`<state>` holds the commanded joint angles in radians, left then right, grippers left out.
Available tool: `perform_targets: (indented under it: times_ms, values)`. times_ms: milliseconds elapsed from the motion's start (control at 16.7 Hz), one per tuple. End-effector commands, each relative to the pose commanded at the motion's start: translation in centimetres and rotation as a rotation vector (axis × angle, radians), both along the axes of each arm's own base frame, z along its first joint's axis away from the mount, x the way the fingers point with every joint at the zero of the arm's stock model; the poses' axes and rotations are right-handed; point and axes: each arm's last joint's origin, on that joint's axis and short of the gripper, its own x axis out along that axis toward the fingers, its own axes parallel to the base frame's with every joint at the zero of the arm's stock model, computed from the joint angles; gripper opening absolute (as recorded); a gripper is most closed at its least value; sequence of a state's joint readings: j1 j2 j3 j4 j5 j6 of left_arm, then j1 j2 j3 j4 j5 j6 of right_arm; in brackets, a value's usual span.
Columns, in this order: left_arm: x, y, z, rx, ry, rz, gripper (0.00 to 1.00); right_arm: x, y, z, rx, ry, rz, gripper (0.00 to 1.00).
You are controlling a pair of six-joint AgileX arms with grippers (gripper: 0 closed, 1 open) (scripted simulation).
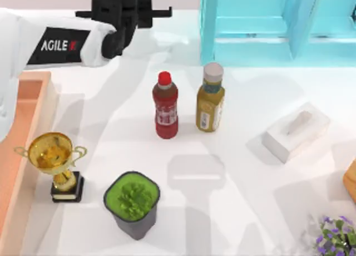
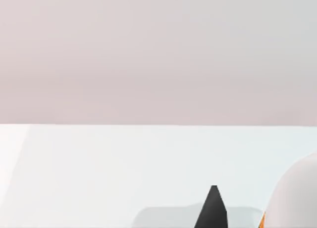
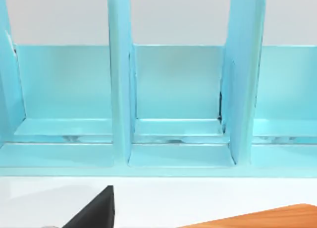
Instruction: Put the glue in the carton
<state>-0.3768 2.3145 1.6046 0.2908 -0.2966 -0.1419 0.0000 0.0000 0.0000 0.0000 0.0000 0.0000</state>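
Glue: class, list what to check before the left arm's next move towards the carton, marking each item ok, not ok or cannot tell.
1. Glue gripped firmly: cannot tell; a white, orange-edged shape, likely the glue, sits beside a finger in the left wrist view.
2. Left gripper above the carton: not ok; it is at the far edge, right of the carton.
3. Carton open on top: ok.
4. Trophy apart from the carton wall: cannot tell.
5. Red bottle away from the carton: ok.

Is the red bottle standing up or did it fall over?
Standing up. From above, the red bottle shows its red cap at the top and its base on the table, beside the yellow bottle.
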Motion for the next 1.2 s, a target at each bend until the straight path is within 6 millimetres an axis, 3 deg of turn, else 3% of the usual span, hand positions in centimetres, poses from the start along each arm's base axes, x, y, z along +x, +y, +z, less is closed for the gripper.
perform_targets:
  times_ms: [120,300,480,660,960,1200]
  values:
    - [0.1,0.4,0.1,0.008,0.007,-0.005,0.00,0.0,0.0,0.0,0.000,0.000,0.000,1.00]
    - [0.4,3.7,0.9,0.077,0.066,-0.050,0.00,0.0,0.0,0.0,0.000,0.000,0.000,1.00]
    - [0.2,9.6,2.3,0.188,0.169,-0.148,0.00,0.0,0.0,0.0,0.000,0.000,0.000,1.00]
    - [-1.5,17.2,3.6,0.289,0.289,-0.299,0.00,0.0,0.0,0.0,0.000,0.000,0.000,1.00]
    - [-8.6,29.1,4.6,0.314,0.399,-0.610,0.00,0.0,0.0,0.0,0.000,0.000,0.000,1.00]
    - [-16.3,35.3,3.6,0.206,0.326,-0.801,0.00,0.0,0.0,0.0,0.000,0.000,0.000,1.00]
